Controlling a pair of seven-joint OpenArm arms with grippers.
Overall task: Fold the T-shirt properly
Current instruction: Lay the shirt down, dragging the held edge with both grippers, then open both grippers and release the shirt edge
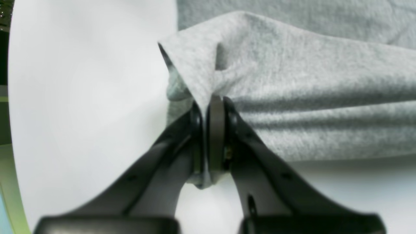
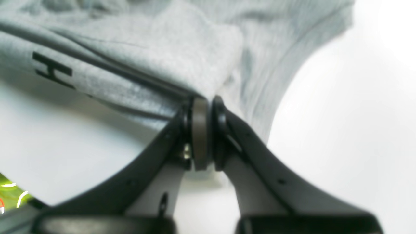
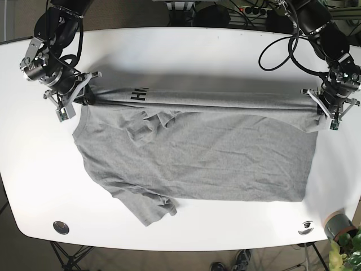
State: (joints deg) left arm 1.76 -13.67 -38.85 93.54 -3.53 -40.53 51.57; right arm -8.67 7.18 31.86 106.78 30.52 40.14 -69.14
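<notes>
Both pincers, left pincer [image 1: 208,107] and right pincer [image 2: 206,100], are clamped tight on the grey T-shirt's [image 3: 225,152] folded edge.

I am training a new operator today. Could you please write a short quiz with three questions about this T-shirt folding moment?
1. True or false: both grippers are shut on the T-shirt.
2. Which edge is lifted and stretched? A) far edge B) near edge
3. What object stands at the table's far corner, on the left arm's side?

Key: 1 true, left gripper and right gripper pinch cloth. 2 B. 3 a small grey cup.
</notes>
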